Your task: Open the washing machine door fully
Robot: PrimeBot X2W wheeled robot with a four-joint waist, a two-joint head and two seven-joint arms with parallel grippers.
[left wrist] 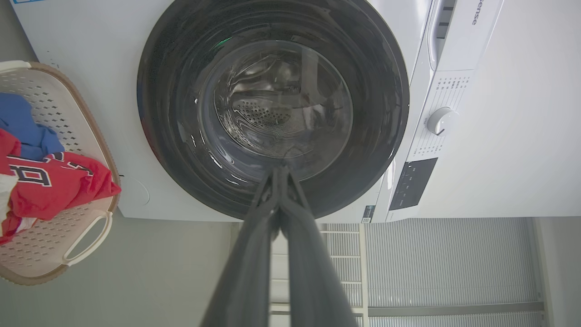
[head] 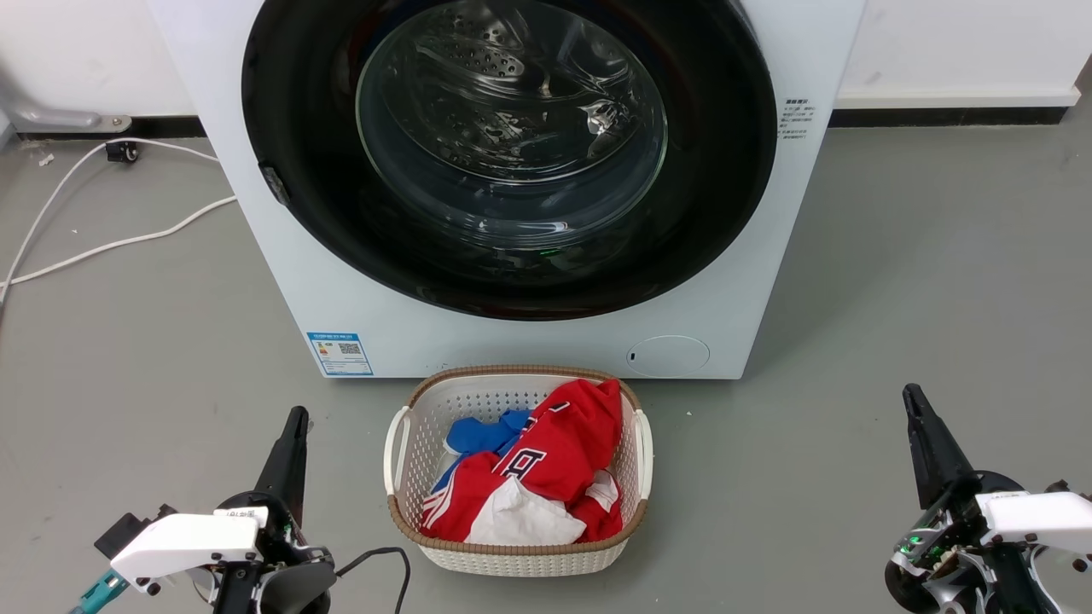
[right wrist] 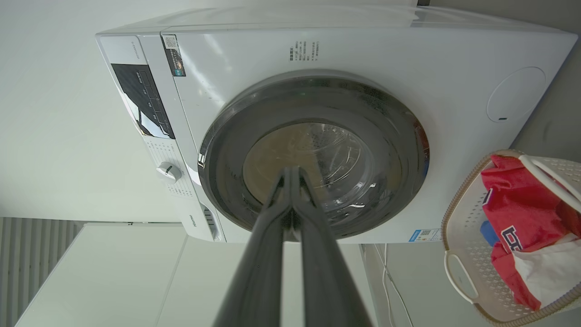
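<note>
Head view: the washing machine (head: 358,315) stands white and square on the grey floor, and the washing machine door (head: 512,145) lies closed against its front, the steel drum showing through the glass bowl. A blue label (head: 339,353) and a round filter cap (head: 668,355) sit low on the front. Just before the machine stands a white laundry basket (head: 401,443) with red, blue and white clothes in it. The left gripper (head: 294,426) rises at the lower left and the right gripper (head: 914,402) at the lower right – both well apart from the door, one on each side of the basket. White cables (head: 102,247) trail over the floor on the left.

Left wrist view: the left gripper (left wrist: 280,175) has its two dark fingers pressed together at the tips, with nothing between them. Beyond them is the closed door (left wrist: 272,104), with the basket (left wrist: 68,213) at the left edge and a white dial (left wrist: 441,121) on the control panel at the right.

Right wrist view: the right gripper (right wrist: 290,175) is likewise clenched on nothing – its tips meet in front of the door (right wrist: 363,150), apart from it. The basket (right wrist: 458,272) lies at the lower right.
</note>
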